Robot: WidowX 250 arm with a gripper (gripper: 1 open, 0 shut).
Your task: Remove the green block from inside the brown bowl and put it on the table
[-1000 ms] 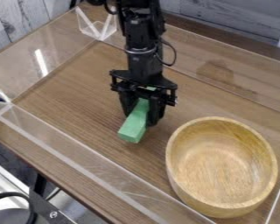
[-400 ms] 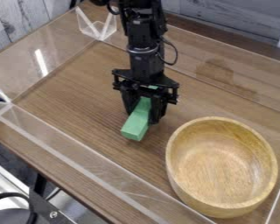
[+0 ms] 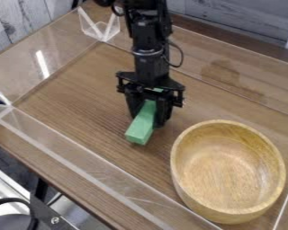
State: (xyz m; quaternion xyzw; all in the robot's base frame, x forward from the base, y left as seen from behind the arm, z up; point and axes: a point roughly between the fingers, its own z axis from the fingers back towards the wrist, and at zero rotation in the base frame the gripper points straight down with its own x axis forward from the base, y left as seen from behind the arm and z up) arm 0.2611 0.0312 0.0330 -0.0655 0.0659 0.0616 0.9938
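Standing at the near side of the tabletop (image 3: 75, 99), I see brown wood grain fenced by low clear acrylic walls (image 3: 26, 121).

Left of centre, a black robot arm (image 3: 144, 36) reaches down from the far edge, its gripper (image 3: 150, 106) pointing almost straight down. The gripper is clamped shut on the upper end of the green block (image 3: 141, 128), a bright, plain green bar. The block hangs directly below the jaws, its long axis slanting down toward the near left. Its lower end sits at the tabletop, though I cannot tell for sure whether it is touching or just above the surface. There is only this one arm.

To the right, near the front right corner, sits the brown bowl (image 3: 227, 171), wide, shallow and pale tan, with nothing in it. The block is outside it, near the rim but clear of it.

By my judgement, the block only needs releasing so it settles flat along that slanted line.

No brand, label or writing can be read anywhere.
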